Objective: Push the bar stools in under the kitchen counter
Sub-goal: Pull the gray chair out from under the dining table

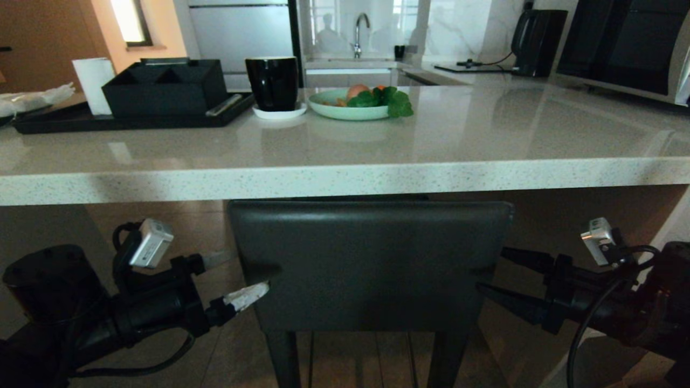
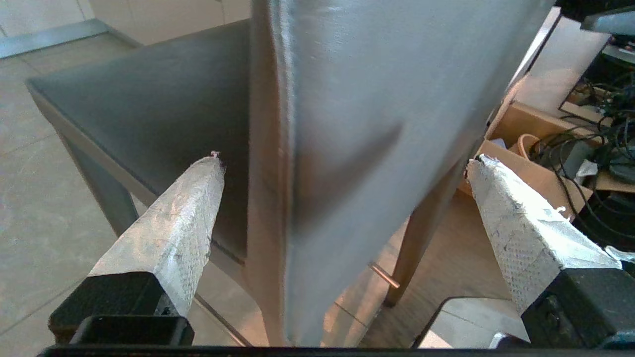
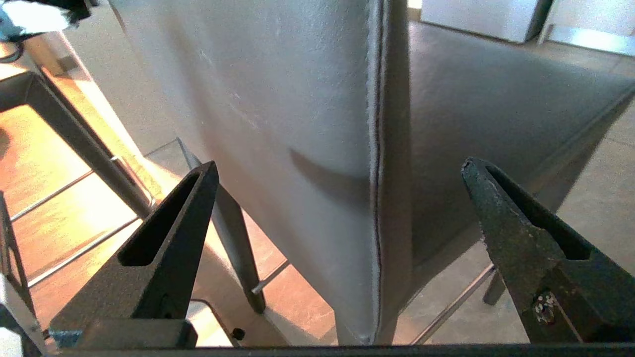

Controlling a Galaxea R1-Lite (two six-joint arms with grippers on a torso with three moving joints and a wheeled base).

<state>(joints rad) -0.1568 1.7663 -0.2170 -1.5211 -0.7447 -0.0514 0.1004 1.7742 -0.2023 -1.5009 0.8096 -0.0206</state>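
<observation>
Bar stool [image 1: 369, 264] is seen from behind with its backrest top just below the edge of the kitchen counter surface [image 1: 345, 180], seat tucked beneath it. Both arms are held low and roughly level, angled inward toward the backrest: left pincer [image 1: 237, 277] is spread wide at the backrest's left edge, right pincer [image 1: 493, 275] spread wide at its right edge. In each wrist view the backrest's side edge is framed between the parted fingers [image 2: 173, 233] [image 3: 168, 233], one finger in front of the backrest and one behind it; contact cannot be confirmed.
</observation>
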